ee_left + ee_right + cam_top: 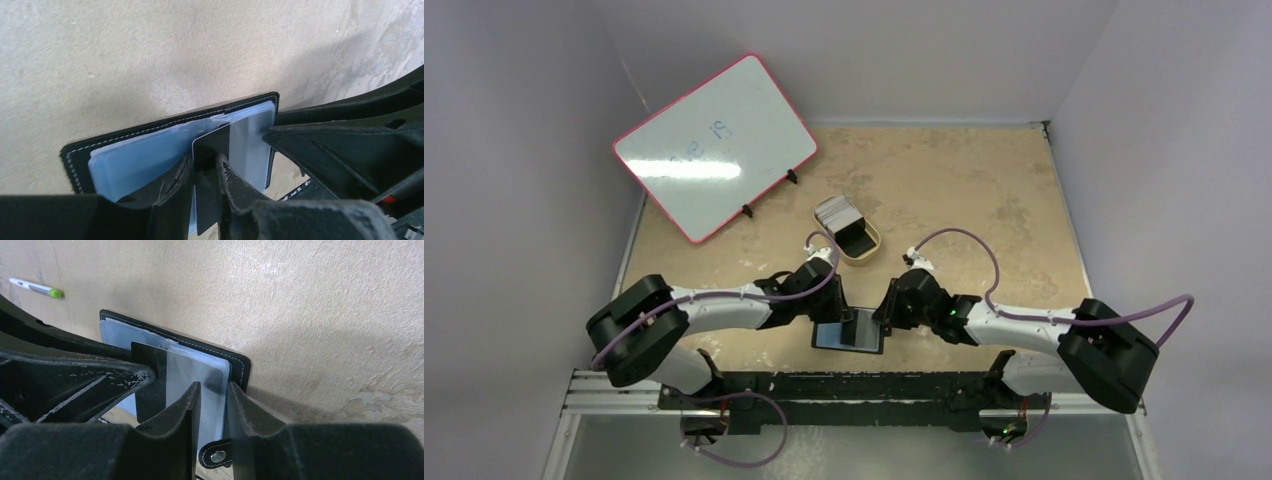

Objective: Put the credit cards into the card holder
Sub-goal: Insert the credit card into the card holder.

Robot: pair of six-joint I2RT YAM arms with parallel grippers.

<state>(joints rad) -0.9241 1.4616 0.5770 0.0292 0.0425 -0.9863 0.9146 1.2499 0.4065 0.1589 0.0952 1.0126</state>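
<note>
The card holder [827,337] lies open near the table's front edge, bluish clear sleeves up. My left gripper [842,316] is opening around one dark card [212,142] whose far end sits in a sleeve of the card holder [135,155]. My right gripper [883,314] straddles the holder's right edge, its fingers part open at the sleeve pages [210,367] by the snap tab [217,456]. The dark card [149,390] also shows there. A whitish stack of credit cards [836,210] sits in the tan tin [872,247].
A pink-framed whiteboard [714,145] stands propped at the back left. A pen with a green tip [35,287] lies on the table beyond the holder. Walls close the table on three sides.
</note>
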